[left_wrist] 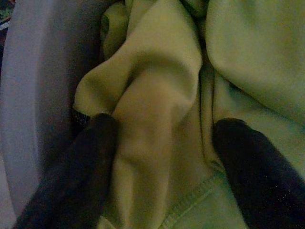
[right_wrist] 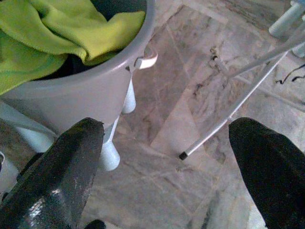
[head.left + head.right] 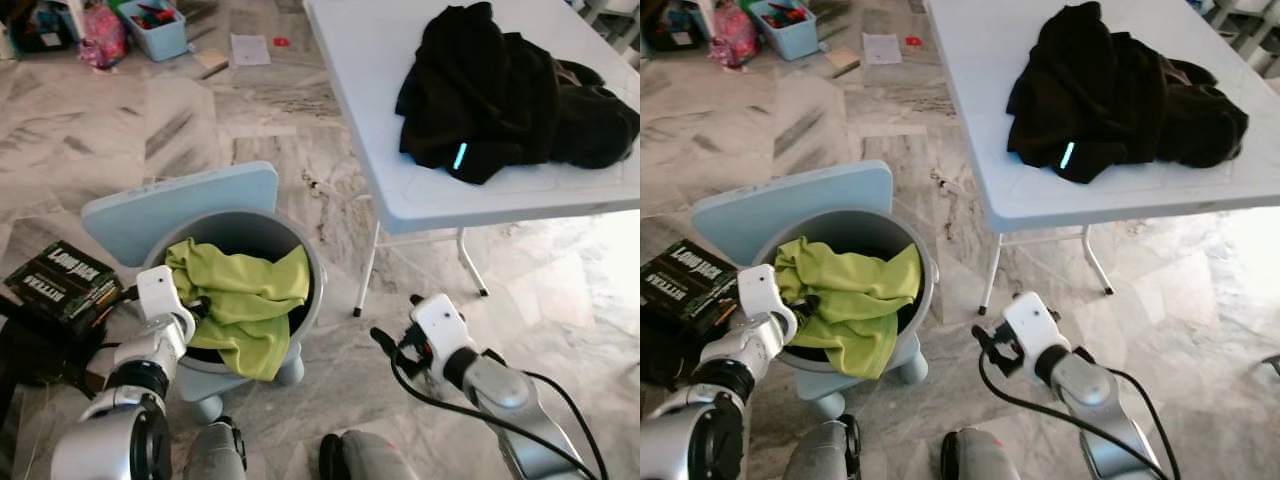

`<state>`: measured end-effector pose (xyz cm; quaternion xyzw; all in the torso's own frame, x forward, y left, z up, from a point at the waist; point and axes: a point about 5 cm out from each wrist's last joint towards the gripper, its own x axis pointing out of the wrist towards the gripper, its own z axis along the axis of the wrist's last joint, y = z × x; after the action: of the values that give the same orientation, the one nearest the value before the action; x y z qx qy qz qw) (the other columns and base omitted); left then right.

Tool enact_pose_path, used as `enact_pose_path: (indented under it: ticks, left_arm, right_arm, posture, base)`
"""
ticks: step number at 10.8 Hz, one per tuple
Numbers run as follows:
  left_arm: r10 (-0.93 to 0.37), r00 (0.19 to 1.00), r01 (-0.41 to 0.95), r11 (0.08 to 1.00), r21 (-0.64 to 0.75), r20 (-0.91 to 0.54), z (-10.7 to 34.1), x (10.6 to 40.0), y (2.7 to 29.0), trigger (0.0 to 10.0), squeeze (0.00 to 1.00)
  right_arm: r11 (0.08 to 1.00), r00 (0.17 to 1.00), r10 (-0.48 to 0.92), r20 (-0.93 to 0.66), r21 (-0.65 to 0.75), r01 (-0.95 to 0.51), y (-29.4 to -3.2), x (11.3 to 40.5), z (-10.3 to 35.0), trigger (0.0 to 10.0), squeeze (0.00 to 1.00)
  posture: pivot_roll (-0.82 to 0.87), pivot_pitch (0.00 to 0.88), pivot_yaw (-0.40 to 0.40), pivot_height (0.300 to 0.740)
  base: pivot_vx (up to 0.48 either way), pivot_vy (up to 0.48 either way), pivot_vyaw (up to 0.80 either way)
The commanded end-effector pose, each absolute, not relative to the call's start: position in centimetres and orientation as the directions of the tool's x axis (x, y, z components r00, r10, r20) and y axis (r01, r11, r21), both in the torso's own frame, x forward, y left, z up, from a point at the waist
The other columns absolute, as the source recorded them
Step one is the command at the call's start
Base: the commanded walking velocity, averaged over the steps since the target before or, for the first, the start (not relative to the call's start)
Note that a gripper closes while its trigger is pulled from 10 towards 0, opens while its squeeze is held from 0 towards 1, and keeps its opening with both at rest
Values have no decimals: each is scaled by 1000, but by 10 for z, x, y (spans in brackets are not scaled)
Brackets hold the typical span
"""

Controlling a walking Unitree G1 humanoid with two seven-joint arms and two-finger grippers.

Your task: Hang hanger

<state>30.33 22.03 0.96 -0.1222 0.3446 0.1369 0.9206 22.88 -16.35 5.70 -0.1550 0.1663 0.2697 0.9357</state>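
Note:
A lime-green garment (image 3: 245,300) lies crumpled in a grey bucket (image 3: 312,262) that stands on a light blue chair (image 3: 180,205). My left gripper (image 3: 195,305) reaches over the bucket's left rim. In the left wrist view the left gripper (image 1: 164,126) is open, and a fold of the green garment (image 1: 157,95) sits between its two fingers. My right gripper (image 3: 385,345) hangs low over the floor to the right of the bucket. It is open and holds nothing (image 2: 167,129). A heap of black clothes (image 3: 510,90) lies on the white folding table (image 3: 370,60).
The table's thin metal leg (image 3: 368,270) stands just right of the bucket, close to my right gripper. A black box (image 3: 65,280) lies on the floor at my left. A blue bin (image 3: 155,28) and papers lie far back on the marble floor.

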Motion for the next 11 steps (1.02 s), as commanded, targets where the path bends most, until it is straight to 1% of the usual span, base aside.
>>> enact_pose_path:
  ticks: [1,3,6,8,9,10,11]
  left_arm:
    - [187,705,-359,926,-116,-684,3,297,224,0,0]
    - [197,711,-367,923,-116,-675,3,297,225,0,0]
    - [170,723,-338,932,-128,-669,2,298,220,0,0]
    - [165,734,-325,937,-128,-659,1,298,218,0,0]
    - [185,743,-327,939,-108,-643,3,299,220,0,0]
    - [241,753,-326,945,-29,-612,8,301,229,0,0]
    - [247,758,-321,947,-16,-603,9,302,231,0,0]
  right_arm:
    - [809,810,440,-387,-221,-545,-167,229,62,10000,0]
    - [800,806,441,-394,-234,-552,-168,230,63,10000,0]
    - [797,803,445,-397,-233,-557,-169,229,65,10000,0]
    - [745,722,570,-393,-124,-656,-165,219,72,10000,0]
    - [742,719,572,-395,-126,-659,-165,219,72,10000,0]
    - [748,725,556,-406,-135,-649,-168,222,71,10000,0]
    - [747,721,559,-409,-130,-652,-167,221,70,10000,0]
  posture:
    - [-195,174,-115,740]
    - [-199,174,-119,740]
    - [-207,172,-122,740]
    - [-211,170,-124,740]
    - [-211,170,-124,740]
    - [-207,170,-125,740]
    - [-207,170,-125,740]
  base:
    - [0,0,0]
    - [0,0,0]
    - [0,0,0]
    - [0,0,0]
    - [0,0,0]
    - [0,0,0]
    - [0,0,0]
